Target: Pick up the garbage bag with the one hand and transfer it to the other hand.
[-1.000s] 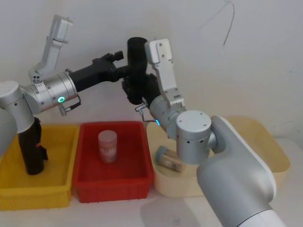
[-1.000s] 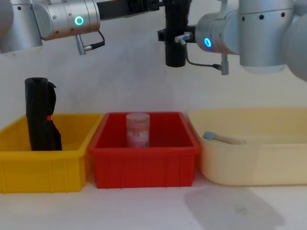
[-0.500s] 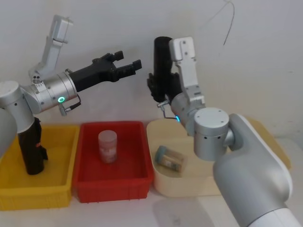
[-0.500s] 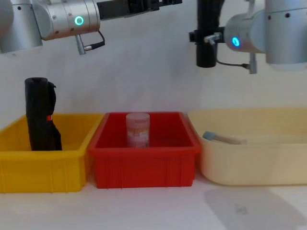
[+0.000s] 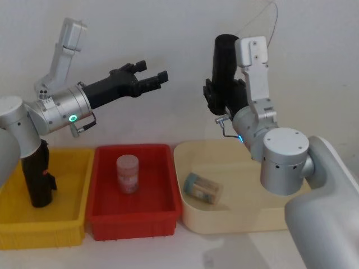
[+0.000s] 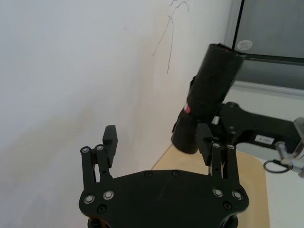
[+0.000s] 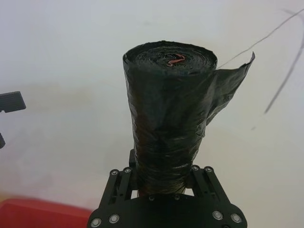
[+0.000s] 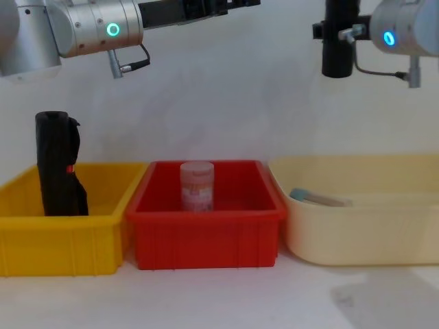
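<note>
Garbage bag [image 7: 167, 118] upright, clamped between right gripper [image 5: 220, 101] jaws, left gripper [image 6: 159, 142] jaws apart, empty, well clear.

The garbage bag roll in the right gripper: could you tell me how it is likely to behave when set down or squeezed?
The garbage bag looks tightly wound, so it probably stays stiff under the right gripper. Being a tall, narrow cylinder, it may tip if stood on end and roll if laid down. A loose flap hangs at its top, and the film looks glossy, so it could slip.
</note>
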### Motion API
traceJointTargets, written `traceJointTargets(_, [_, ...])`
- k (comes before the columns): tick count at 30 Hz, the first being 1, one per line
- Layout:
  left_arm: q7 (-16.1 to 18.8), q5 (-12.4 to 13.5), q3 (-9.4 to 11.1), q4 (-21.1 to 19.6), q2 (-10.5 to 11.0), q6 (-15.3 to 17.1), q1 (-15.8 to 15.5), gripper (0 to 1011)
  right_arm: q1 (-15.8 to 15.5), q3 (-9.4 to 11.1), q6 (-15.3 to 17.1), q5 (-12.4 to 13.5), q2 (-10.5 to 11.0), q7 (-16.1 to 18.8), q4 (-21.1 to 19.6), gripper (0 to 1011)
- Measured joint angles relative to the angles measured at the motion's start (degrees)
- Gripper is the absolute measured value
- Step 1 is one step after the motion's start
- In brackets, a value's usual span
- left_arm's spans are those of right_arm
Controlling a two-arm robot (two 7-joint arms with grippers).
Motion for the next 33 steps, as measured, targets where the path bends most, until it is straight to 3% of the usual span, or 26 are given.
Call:
traceJointTargets(7, [0.0, 0.0, 0.0, 0.0, 0.0, 0.0, 0.0, 1002, -1.9, 0.4, 1.5, -0.5, 1.3, 0.2, -4.2, 510])
traceJointTargets(18, [0.0, 0.0, 0.0, 0.0, 0.0, 0.0, 0.0, 1002, -3.2, 0.7, 2.5, -0.7, 2.2, 0.3, -7.1, 510])
traceJointTargets(33, [0.0, 0.0, 0.0, 0.0, 0.0, 0.0, 0.0, 1002, -3.9, 0.9, 3.1, -0.9, 2.7, 0.4, -8.6, 902])
